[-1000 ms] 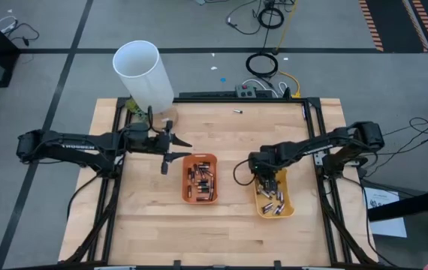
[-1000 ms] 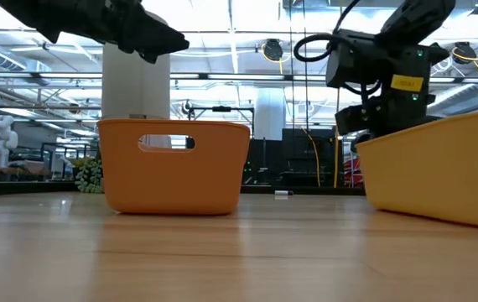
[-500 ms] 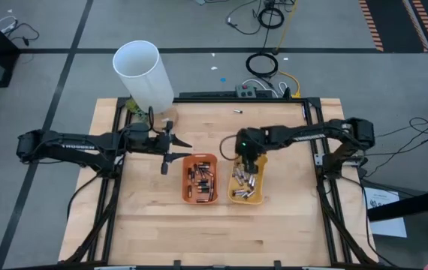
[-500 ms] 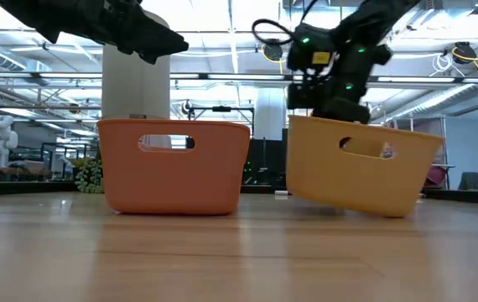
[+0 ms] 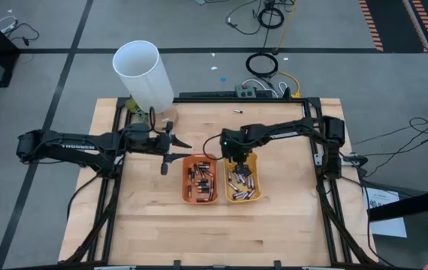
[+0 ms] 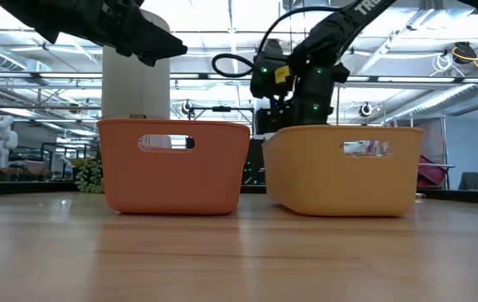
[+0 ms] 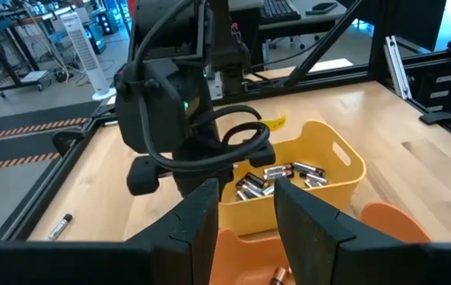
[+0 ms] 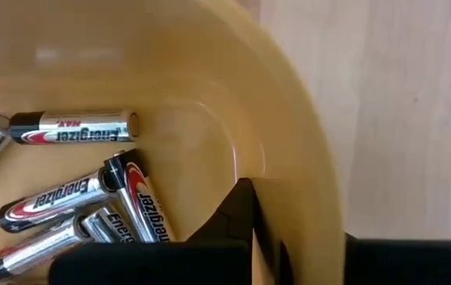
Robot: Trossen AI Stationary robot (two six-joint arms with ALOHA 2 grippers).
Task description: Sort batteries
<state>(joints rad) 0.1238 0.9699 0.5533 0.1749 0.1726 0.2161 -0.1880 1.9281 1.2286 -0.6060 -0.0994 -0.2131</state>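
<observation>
Two small plastic trays stand side by side on the wooden table: an orange tray (image 5: 200, 178) with dark, coppery-ended batteries (image 5: 201, 180), and a yellow tray (image 5: 242, 181) with silvery batteries (image 5: 240, 180) (image 8: 75, 127). My right gripper (image 5: 235, 154) is shut on the yellow tray's far end. My left gripper (image 5: 178, 150) hangs open above the table, just left of the orange tray's far end, and touches nothing. In the left wrist view its fingers (image 7: 245, 218) frame both trays and the right arm. My right gripper holds the yellow tray by the rim of its far end wall (image 8: 289, 174), with one finger (image 8: 237, 214) inside the tray and the other outside. The fingers come from above, pointing down. The tray sits flat on the table, upright (image 6: 340, 168).
A tall white tube (image 5: 143, 75) stands at the table's far left corner. One loose battery (image 5: 238, 111) lies near the far edge. The table's near half and right side are bare wood. Black frame rails border the table.
My right gripper has moved toward the table's left, dragging the yellow tray from the right side to a place right beside the orange tray. The tray was tipped on one edge half a second ago; now it sits flat and parallel to the orange one.
</observation>
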